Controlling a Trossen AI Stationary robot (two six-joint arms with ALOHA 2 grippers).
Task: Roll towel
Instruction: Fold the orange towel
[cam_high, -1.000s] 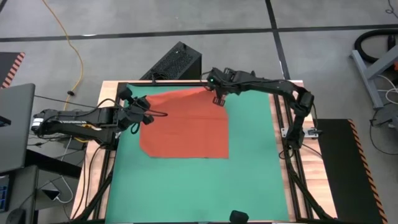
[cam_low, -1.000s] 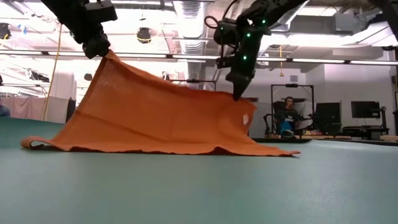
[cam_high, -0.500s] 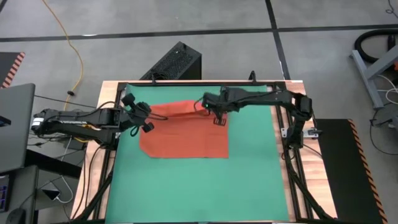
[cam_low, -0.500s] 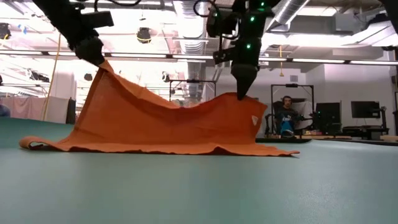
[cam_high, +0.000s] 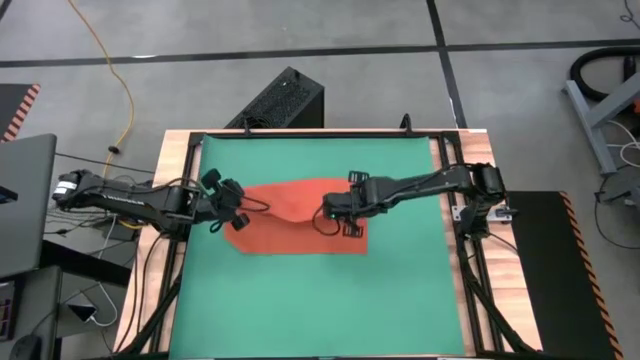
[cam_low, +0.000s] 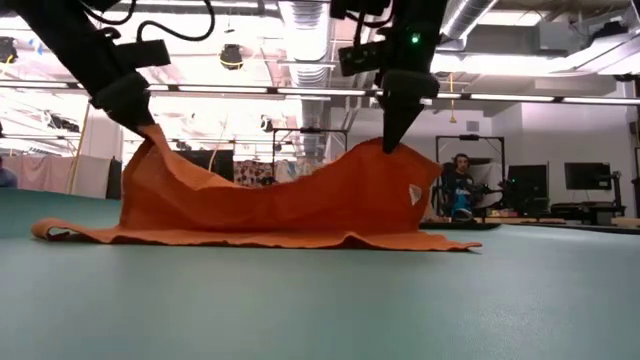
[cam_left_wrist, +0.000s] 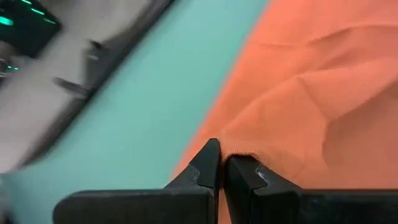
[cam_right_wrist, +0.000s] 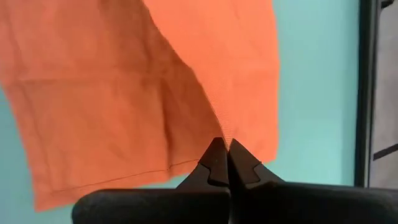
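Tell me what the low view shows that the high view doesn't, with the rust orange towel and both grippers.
Only the low view shows the far edge lifted off the mat, sagging between the two held corners, a small white tag, and a seated person in the room behind. Only the high view shows the rust orange towel folded over itself near the middle of the green mat. Both show the left gripper and right gripper shut on the towel's edge.
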